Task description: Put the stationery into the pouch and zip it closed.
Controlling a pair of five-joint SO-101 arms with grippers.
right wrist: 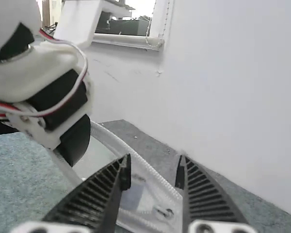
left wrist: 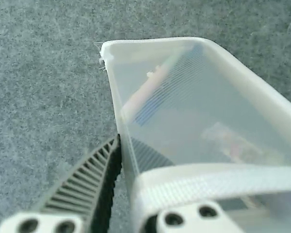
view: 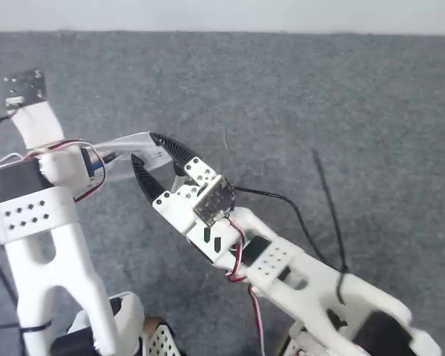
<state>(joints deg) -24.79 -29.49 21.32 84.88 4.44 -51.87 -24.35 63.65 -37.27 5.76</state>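
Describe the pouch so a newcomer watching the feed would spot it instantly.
On the grey table, find the left gripper: the pouch is clamped in it, with the open right gripper straddling its end. It is the one see-through thing there: milky plastic with a white zip edge and coloured stationery faintly visible inside.

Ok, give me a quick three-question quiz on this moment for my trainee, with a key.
1. True or false: the right arm has its jaws clamped shut.
2. Which grips the translucent plastic zip pouch? A) the left arm B) the right arm C) a person's hand
3. Fill in: the coloured stationery lies ___ the pouch.
Key: 1 false; 2 A; 3 inside.
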